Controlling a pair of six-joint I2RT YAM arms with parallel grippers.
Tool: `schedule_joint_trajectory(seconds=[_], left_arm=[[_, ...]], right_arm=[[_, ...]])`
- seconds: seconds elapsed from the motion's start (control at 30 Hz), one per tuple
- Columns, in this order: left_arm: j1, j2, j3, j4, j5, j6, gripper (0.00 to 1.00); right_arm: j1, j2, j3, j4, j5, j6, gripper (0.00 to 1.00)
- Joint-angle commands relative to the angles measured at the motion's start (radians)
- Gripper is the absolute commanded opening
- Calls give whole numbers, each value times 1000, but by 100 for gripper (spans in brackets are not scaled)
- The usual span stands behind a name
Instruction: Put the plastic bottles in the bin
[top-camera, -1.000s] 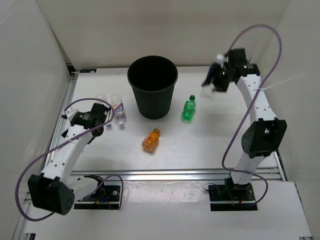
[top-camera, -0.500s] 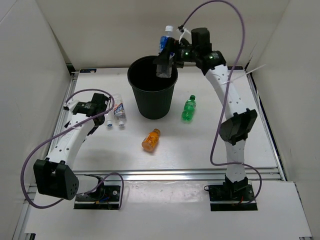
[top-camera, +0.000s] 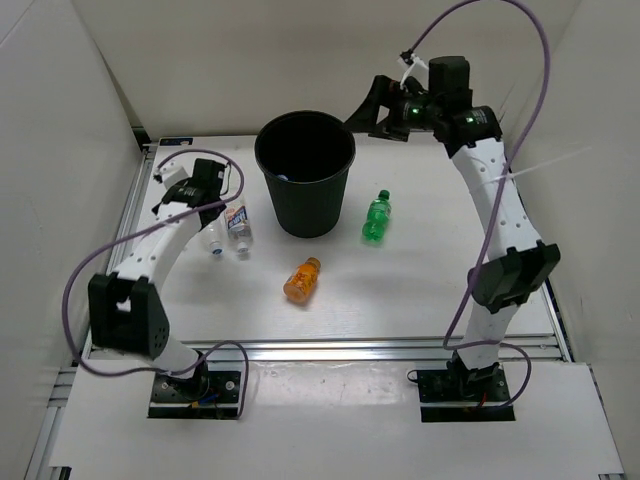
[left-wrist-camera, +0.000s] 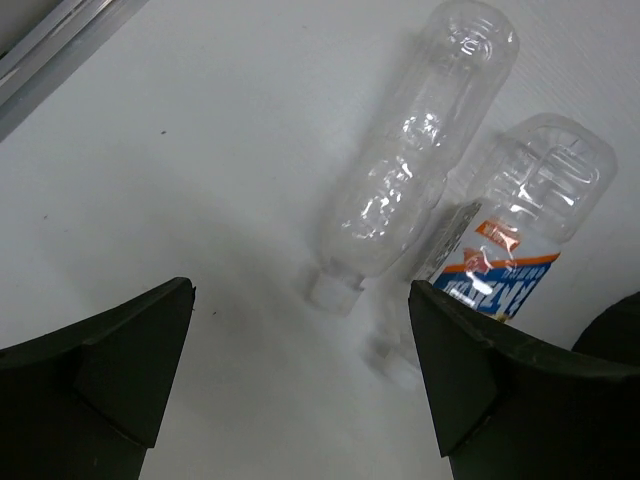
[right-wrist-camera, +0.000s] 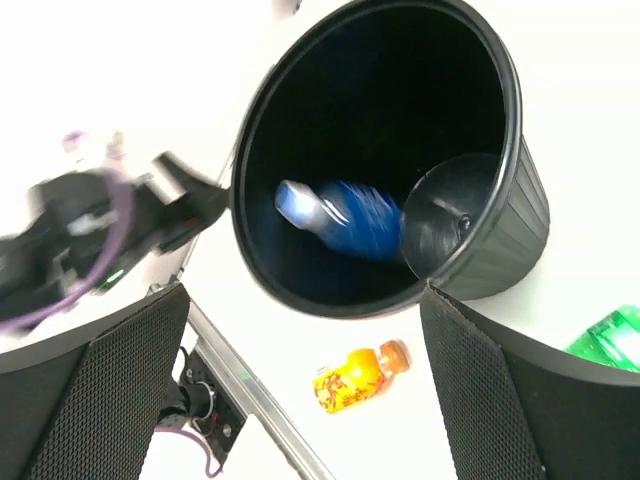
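The black bin (top-camera: 305, 200) stands at the back middle of the table. In the right wrist view a blurred blue-label bottle (right-wrist-camera: 345, 215) is inside the bin (right-wrist-camera: 500, 250). My right gripper (top-camera: 372, 112) hangs open and empty just right of the bin's rim, high up (right-wrist-camera: 305, 295). Two clear bottles (top-camera: 215, 238) (top-camera: 238, 228) lie side by side left of the bin. My left gripper (top-camera: 205, 192) is open above them; in its view (left-wrist-camera: 300, 290) the plain one (left-wrist-camera: 420, 160) and the labelled one (left-wrist-camera: 520, 220) lie ahead. A green bottle (top-camera: 377, 216) and an orange bottle (top-camera: 302, 279) lie on the table.
White walls close in the table on the left, back and right. A metal rail (top-camera: 350, 350) runs along the near edge. The purple cables of both arms loop over the table sides.
My right gripper has opened and let go of the blue-label bottle, which now drops inside the bin, and it has drawn back to the right. My left arm has shifted toward the clear bottles.
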Motion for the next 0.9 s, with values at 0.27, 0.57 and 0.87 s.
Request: schedule_joint_trajectory(seconds=[0.27,0.57,0.87], left_arm=[[137,278,164,123,110,29,100],[194,396,252,204,276,50,100],[194,425,270,248,342,41,100]], right_arm=[[-42,-112,-101,-13,-84,-40,100],[-96,-144,-192,-13,-102,-40,100],[-96,-117,-210,-13,-84,-40,100]])
